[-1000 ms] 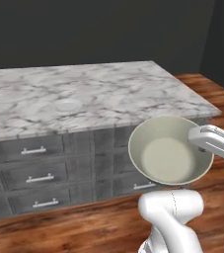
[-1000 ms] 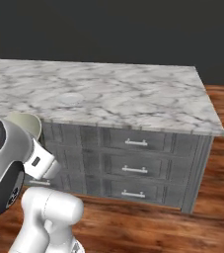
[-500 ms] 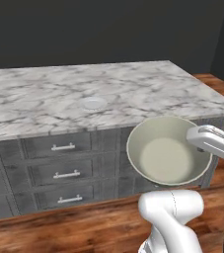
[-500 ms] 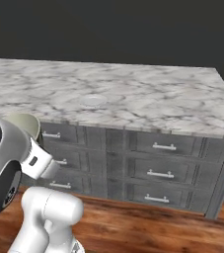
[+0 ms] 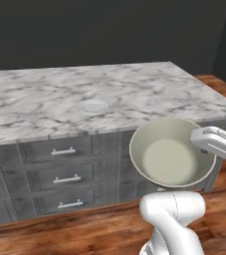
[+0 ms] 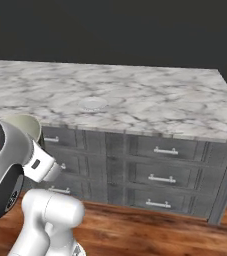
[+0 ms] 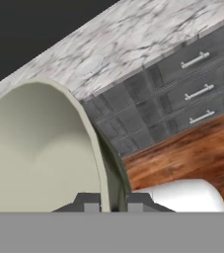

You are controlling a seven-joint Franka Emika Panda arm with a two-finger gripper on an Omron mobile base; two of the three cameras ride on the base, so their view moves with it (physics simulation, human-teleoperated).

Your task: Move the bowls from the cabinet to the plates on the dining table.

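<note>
Ahead of my base stands the dining table (image 5: pixel 45 107), a broad slab of white marble-look stone with grey veining, carried on dark grey panelled fronts with three tiers of drawers (image 6: pixel 162 176) bearing short silver bar handles. One plate (image 5: pixel 94 105), small, flat, round and pale grey-white, lies on the top near the front edge; I see it again in the right base view (image 6: pixel 92 104). Below runs a reddish wood-plank floor (image 5: pixel 99 234). My arm is raised in front of the table, short of its edge, with the white hand reaching in from the right of the left base view. The gripper (image 7: pixel 112 200) pinches the rim of a bowl (image 5: pixel 170 152), one finger on each side of the wall. The bowl is round with a flared rim, a smooth pale cream-green glaze inside and a greyish outside (image 7: pixel 114 168). It is held in the air, tipped so that its open mouth faces the left base camera, clear of the table.
</note>
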